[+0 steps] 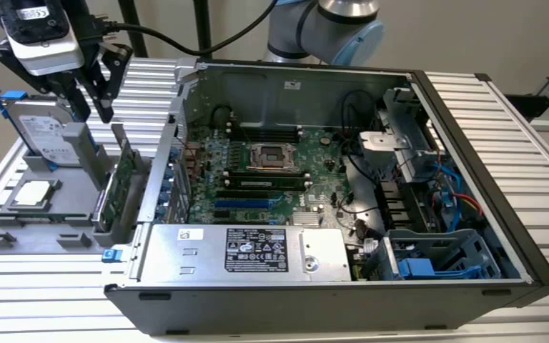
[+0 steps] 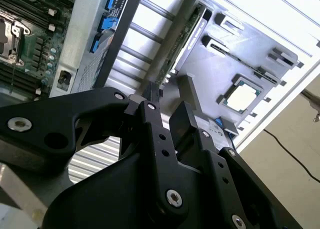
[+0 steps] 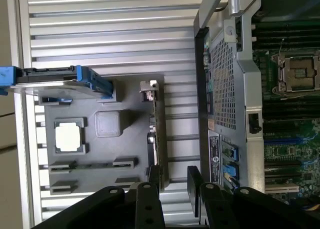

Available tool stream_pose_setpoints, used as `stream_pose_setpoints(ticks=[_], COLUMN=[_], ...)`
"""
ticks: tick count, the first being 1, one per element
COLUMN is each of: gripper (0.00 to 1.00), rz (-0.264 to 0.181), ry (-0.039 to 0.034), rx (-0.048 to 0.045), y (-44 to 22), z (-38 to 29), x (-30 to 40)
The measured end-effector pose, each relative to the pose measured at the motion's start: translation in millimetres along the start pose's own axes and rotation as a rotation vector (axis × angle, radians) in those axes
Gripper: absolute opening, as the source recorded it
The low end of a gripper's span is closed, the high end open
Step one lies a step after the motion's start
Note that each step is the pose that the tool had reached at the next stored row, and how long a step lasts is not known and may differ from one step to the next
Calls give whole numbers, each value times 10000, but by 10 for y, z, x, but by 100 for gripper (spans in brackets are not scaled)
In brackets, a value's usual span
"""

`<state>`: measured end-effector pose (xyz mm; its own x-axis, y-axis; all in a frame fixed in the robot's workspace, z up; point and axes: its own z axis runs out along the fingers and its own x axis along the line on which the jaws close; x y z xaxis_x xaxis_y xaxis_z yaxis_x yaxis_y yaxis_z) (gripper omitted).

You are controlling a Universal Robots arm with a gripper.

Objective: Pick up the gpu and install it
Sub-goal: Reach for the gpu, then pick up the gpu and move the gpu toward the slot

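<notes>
The gripper (image 1: 95,111) hung in the air above the grey holder (image 1: 26,236), which lay on the slatted table (image 1: 503,128) just beside the open computer case (image 1: 303,314), on the exterior view's left. Its two black fingers (image 3: 155,175) stood apart with a clear gap and nothing between them, as both wrist views showed, and they touched nothing. The gpu (image 1: 117,187) stood on its long edge in a slot along the holder's edge nearest the case, its green board seen as a thin strip. In the first wrist view the gpu (image 3: 156,131) ran down that edge of the holder (image 3: 130,154), its metal bracket at the end far from the gripper (image 3: 174,176), and one fingertip looked in line with the card. In the second wrist view the gripper (image 2: 167,101) pointed toward the gpu (image 2: 182,44). At the holder's corner away from the case a hard drive (image 1: 43,136) in a blue frame stood upright, and a small square silver chip (image 1: 31,193) lay flat in a recess near the holder's outer edge. Inside the case lay the motherboard (image 1: 255,179), with a silver power supply (image 1: 241,254) along the case's near wall.
</notes>
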<state>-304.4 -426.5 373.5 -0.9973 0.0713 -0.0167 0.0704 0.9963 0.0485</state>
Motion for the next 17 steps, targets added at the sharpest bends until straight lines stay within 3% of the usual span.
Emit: stream_pose_setpoints(ticks=[17], gripper=[0], rz=[0], ry=[0], rx=[0], y=[-9], z=[40], x=[0])
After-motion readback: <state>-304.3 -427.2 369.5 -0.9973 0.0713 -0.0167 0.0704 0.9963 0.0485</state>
